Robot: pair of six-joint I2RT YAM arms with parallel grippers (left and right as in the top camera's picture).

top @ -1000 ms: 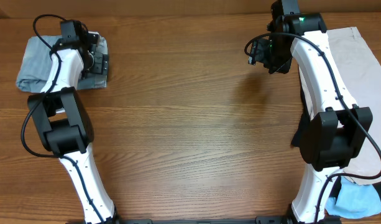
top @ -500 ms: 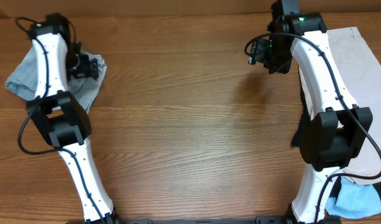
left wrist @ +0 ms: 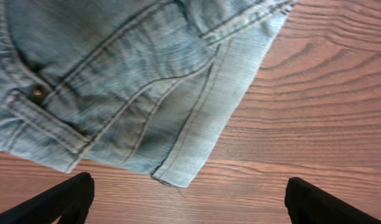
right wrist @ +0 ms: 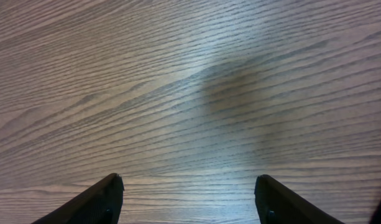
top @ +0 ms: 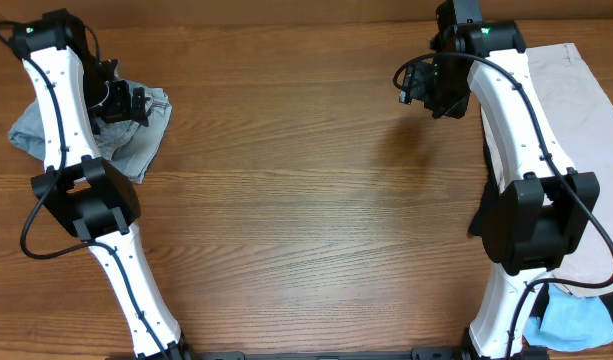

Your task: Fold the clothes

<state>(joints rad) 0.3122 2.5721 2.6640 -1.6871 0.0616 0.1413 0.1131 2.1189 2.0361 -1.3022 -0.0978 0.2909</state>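
The faded light-blue denim shorts [top: 136, 140] lie rumpled at the far left of the table, partly under my left arm. In the left wrist view the shorts [left wrist: 128, 81] show a rivet, seams and a hem corner. My left gripper [top: 126, 103] is open and empty above them; its fingertips [left wrist: 189, 199] straddle bare wood just past the hem. My right gripper [top: 411, 85] is open and empty over bare wood [right wrist: 189, 193] at the far right. The beige shorts [top: 586, 150] lie flat along the right edge under the right arm.
A pale-blue garment [top: 576, 322] lies at the near right corner beside the right arm's base. A dark garment [top: 481, 215] peeks out beside the right arm. The wooden table [top: 306, 200] spans the view between the arms.
My left arm has risen and moved to the left, and the denim shorts have gone from a neat folded stack to a spread, rumpled shape. The right arm has not moved.
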